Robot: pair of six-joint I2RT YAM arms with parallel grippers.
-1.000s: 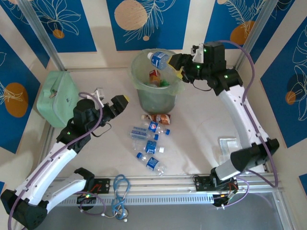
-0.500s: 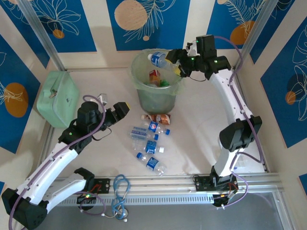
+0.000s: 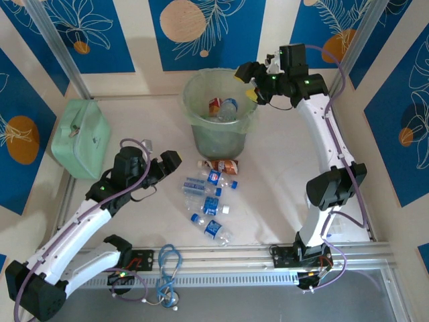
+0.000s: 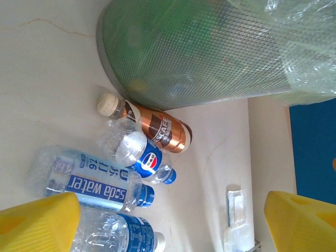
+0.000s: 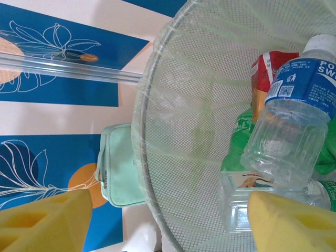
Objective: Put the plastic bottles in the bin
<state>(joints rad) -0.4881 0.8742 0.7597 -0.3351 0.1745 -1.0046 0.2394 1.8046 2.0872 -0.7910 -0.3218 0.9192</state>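
The bin stands at the back middle of the table. My right gripper hovers open over its right rim with nothing between its fingers. Inside the bin lie a clear blue-labelled bottle, a green bottle and a red-labelled one. Several bottles lie on the table in front of the bin: a brown one, a Pepsi one, a soda water one and two more nearer. My left gripper is open just left of them, facing the brown bottle and soda water bottle.
A flat mint-green case sits at the left. A small clear plastic piece lies at the right near the right arm's base. A blue cable loop hangs at the front rail.
My right gripper let go of the blue-labelled bottle, which dropped into the bin. My left gripper moved down, closer to the bottles on the table.
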